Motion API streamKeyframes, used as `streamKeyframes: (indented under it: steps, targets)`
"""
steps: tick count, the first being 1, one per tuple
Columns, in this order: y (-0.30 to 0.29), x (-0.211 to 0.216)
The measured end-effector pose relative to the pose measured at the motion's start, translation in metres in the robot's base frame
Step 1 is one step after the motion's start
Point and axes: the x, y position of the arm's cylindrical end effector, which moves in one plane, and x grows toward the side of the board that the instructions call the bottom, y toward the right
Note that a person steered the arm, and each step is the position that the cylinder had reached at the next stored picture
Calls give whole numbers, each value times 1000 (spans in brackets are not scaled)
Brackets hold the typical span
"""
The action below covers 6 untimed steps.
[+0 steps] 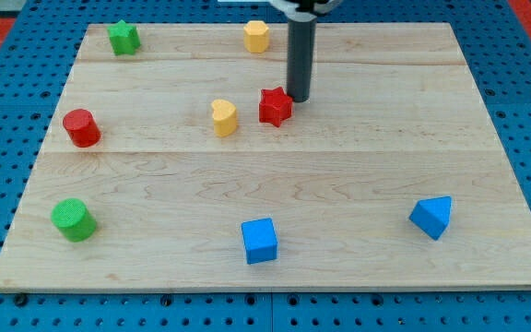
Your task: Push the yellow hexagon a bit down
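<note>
Yellow hexagon [257, 36] at the board's 12 o'clock edge, untouched; my tip [299, 98], a bare rod grasping nothing, sits at its 5 o'clock, just beside the red star [275, 107]. Approach step: next I must round to the hexagon's 12 o'clock side

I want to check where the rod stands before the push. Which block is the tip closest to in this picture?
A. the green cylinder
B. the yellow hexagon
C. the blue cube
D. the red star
D: my tip ends just at the upper right of the red star, almost touching it, while the yellow hexagon lies farther off, toward the view's top and left of the rod.
</note>
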Motion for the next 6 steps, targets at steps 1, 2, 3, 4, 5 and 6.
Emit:
streamKeyframes:
  steps: [1, 2, 3, 4, 5, 6]
  targets:
    - [53, -66]
    - [30, -135]
    - [-24, -141]
    - [-90, -119]
    - [-132, -74]
    - [-125, -89]
